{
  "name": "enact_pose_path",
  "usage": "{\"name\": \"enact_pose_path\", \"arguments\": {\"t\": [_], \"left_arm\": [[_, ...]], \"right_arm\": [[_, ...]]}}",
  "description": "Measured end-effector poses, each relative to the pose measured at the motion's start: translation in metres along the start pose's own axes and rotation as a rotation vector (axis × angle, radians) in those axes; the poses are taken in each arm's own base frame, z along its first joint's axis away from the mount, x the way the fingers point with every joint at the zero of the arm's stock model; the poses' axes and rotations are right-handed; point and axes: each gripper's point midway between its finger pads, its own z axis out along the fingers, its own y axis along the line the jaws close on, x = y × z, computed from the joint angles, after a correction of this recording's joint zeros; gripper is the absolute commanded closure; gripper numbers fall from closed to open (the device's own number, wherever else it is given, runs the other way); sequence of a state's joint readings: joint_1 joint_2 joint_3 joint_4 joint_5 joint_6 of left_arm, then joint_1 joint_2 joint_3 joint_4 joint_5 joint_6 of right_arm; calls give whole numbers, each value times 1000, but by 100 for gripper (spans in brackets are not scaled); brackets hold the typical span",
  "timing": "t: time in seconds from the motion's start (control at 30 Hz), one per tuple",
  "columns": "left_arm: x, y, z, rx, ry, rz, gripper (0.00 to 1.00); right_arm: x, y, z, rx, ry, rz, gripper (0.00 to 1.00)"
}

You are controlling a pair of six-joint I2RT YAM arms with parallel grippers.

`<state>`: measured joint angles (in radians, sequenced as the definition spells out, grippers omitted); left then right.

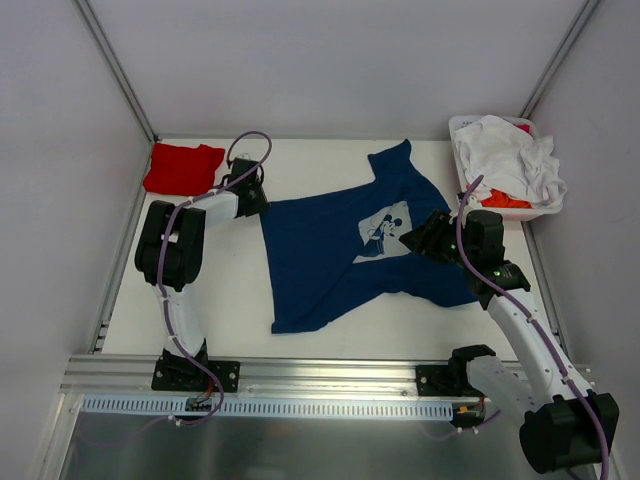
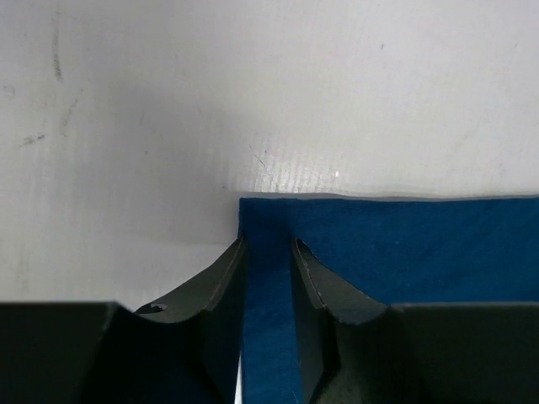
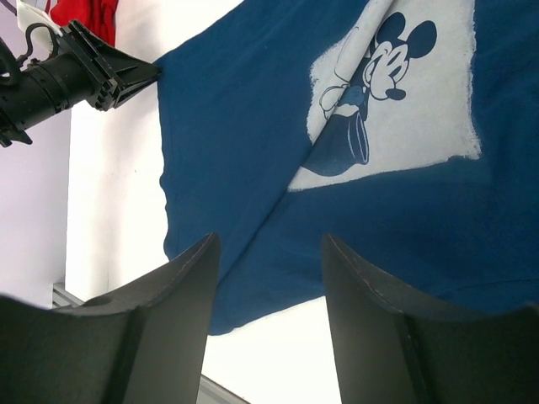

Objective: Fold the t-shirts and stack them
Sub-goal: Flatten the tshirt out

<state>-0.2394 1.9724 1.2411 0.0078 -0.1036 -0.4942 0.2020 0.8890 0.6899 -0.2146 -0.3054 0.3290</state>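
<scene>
at the left of the table (image 1: 225,300), the left gripper (image 2: 268,246) sits with jaws nearly together astride the upper-left corner of the flat navy mouse-print t-shirt (image 1: 320,255), pinch unclear, and the shirt runs rightward from there to the right gripper (image 1: 412,240), jaws wide apart, hovering over its right side.

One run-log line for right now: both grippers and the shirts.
left gripper: jaws narrow astride corner of navy blue mouse-print t-shirt, grip unclear | right gripper: open above same shirt | red t-shirt: table's far-left corner
</scene>
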Motion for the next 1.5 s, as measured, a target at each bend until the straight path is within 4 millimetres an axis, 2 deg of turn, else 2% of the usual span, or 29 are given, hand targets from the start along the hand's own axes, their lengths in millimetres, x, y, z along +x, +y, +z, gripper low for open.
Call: {"name": "enact_pose_path", "arguments": {"t": [0.43, 0.53, 0.7, 0.87, 1.2, 1.37, 1.5], "left_arm": [[-1, 4, -2, -17, 14, 4, 70], [-2, 4, -2, -23, 23, 7, 76], [-5, 4, 2, -33, 38, 8, 80], [-5, 8, 2, -45, 50, 1, 63], [-5, 16, -3, -82, 48, 8, 61], [-5, 23, -16, -112, 47, 13, 60], [-15, 23, -28, -118, 14, 15, 59]], "right_arm": [[1, 1, 0, -3, 3, 1, 45], [1, 1, 0, -5, 4, 1, 45], [-1, 3, -3, -12, -3, -2, 45], [-6, 8, -6, -24, -20, -8, 45], [-5, 10, -6, -33, -14, -5, 45], [-5, 11, -5, -35, -12, -5, 45], [-4, 11, -3, -36, -7, -1, 45]]}}
